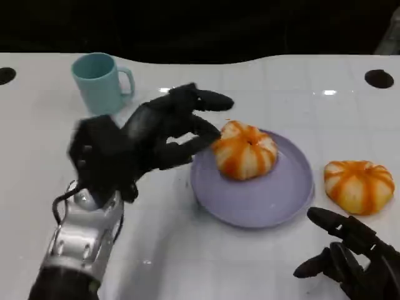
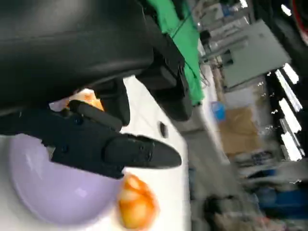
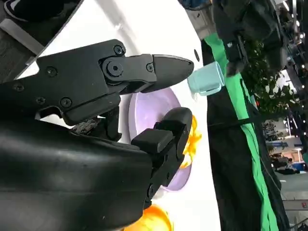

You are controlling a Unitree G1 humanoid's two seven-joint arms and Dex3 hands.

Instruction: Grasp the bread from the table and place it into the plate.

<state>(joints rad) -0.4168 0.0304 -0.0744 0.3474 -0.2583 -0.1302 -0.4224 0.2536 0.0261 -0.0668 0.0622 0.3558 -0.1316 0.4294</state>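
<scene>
An orange-and-white striped bread [image 1: 245,150] sits on the lavender plate [image 1: 262,200] at the middle of the table. My left hand [image 1: 150,140] hovers just left of it with fingers spread, the fingertips close to or touching the bread, and grips nothing. A second striped bread [image 1: 359,185] lies on the table right of the plate. My right hand [image 1: 353,256] rests low at the front right, fingers apart and empty, just in front of that bread. The left wrist view has the plate [image 2: 43,187] beneath the fingers, with the bread [image 2: 87,100] peeking between them.
A teal mug [image 1: 100,81] stands at the back left, behind my left hand. Two dark round holes [image 1: 379,78] mark the white table's far corners. The right wrist view takes in the mug [image 3: 207,79], the plate [image 3: 149,103] and the second bread [image 3: 155,219].
</scene>
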